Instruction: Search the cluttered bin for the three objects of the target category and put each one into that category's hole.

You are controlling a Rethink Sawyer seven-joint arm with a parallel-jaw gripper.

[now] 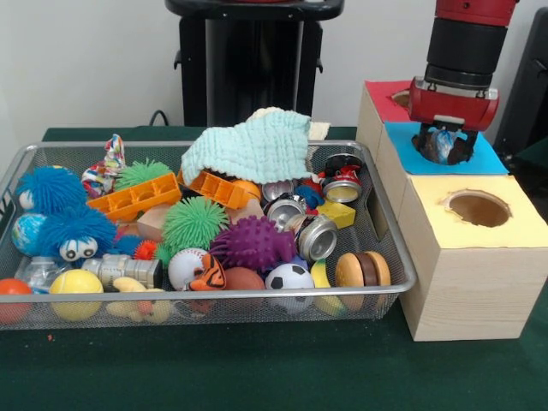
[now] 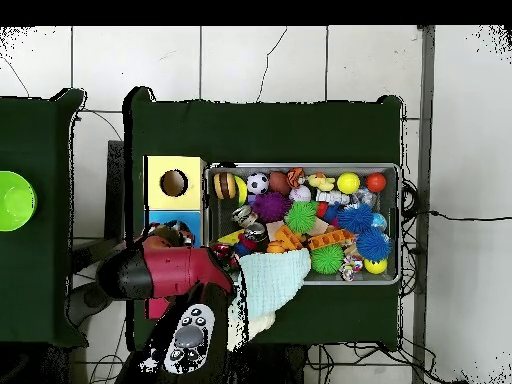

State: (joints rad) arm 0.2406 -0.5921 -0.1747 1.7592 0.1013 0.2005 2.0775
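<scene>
My gripper [image 1: 443,147] hangs at a slight tilt over the blue-surround hole [image 1: 488,159] on the pale wooden box at the right of the front view. It is shut on a small crumpled see-through plastic bottle [image 1: 438,143], held right at the hole's mouth, so the opening itself is hidden. The wire mesh bin [image 1: 404,261] sits to the left, full of toys. Another see-through plastic piece [image 1: 38,272] lies in its front left corner; I cannot tell whether it is a bottle. In the overhead view the arm [image 2: 170,272] covers part of the blue surround [image 2: 158,219].
The yellow-surround hole [image 1: 478,208] is nearer the camera, the red surround [image 1: 387,99] behind the gripper. In the bin lie a teal cloth [image 1: 253,145], silver cans [image 1: 317,238], spiky balls [image 1: 254,242], a soccer ball [image 1: 289,276] and orange blocks [image 1: 141,196].
</scene>
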